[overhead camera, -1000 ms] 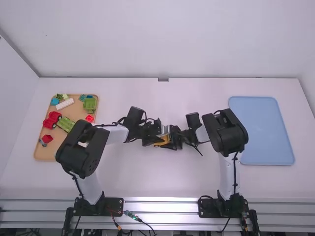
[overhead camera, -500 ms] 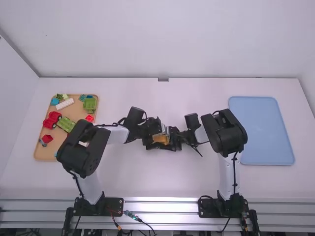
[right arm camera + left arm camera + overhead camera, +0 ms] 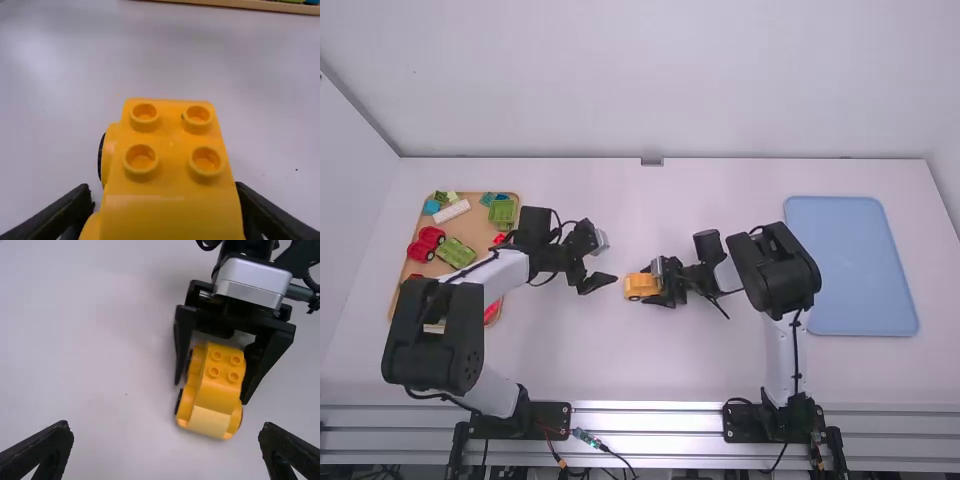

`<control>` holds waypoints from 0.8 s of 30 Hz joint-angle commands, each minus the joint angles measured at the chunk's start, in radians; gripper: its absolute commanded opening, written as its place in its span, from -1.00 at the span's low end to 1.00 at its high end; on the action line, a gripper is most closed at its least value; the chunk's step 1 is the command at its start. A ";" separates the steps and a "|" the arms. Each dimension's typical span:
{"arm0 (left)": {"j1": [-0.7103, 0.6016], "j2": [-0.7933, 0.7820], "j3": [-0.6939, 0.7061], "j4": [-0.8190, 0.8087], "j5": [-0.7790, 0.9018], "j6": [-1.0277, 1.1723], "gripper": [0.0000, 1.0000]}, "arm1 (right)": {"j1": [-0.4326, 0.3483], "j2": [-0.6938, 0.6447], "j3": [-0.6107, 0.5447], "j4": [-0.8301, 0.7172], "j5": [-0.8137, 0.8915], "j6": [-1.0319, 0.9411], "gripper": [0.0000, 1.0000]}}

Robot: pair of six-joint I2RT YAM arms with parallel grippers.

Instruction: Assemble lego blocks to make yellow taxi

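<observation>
**Right gripper [image 3: 658,287] open around the yellow taxi [image 3: 636,287], left gripper [image 3: 600,282] standing apart from it**

High view: I am seeing the taxi near the middle of the white table [image 3: 700,370], between the two arms. My right gripper is open around its sides, the fingers standing apart by more than the width of the body. My left gripper is facing the taxi with its fingers spread wide, holding nothing. The left arm is passing over part of the wooden tray [image 3: 470,228], which is carrying a red car [image 3: 426,243], a green car-shaped piece [image 3: 453,253], a green block [image 3: 502,211] and a white brick [image 3: 451,211]. On the other side, beyond the right arm, a blue tray [image 3: 855,265] is lying flat.

Left wrist view: I am looking along the taxi's length, its pale yellow end pointing towards the left gripper and the right gripper's fingers flanking the far part.

Right wrist view: the taxi is looming large, and an edge of the wooden tray is showing beyond it.

Specimen: the yellow body is presenting four round studs, two by two, on a raised top; rounded flanks are curving out beside it, with dark wheels showing at the sides. I cannot tell whether the wheels are touching the table
</observation>
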 commanded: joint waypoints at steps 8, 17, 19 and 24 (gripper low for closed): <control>0.006 -0.034 -0.001 -0.007 0.017 0.021 0.98 | 0.006 0.014 -0.015 0.082 0.032 0.125 0.83; 0.102 -0.035 -0.001 0.031 0.071 -0.050 0.98 | 0.073 0.014 0.031 -0.017 0.096 0.117 0.75; 0.130 -0.035 -0.001 0.033 0.092 -0.050 0.98 | 0.087 0.014 0.037 -0.031 0.106 0.117 0.72; 0.156 -0.035 -0.002 0.020 0.095 -0.040 0.98 | 0.093 0.014 0.042 -0.040 0.119 0.108 0.20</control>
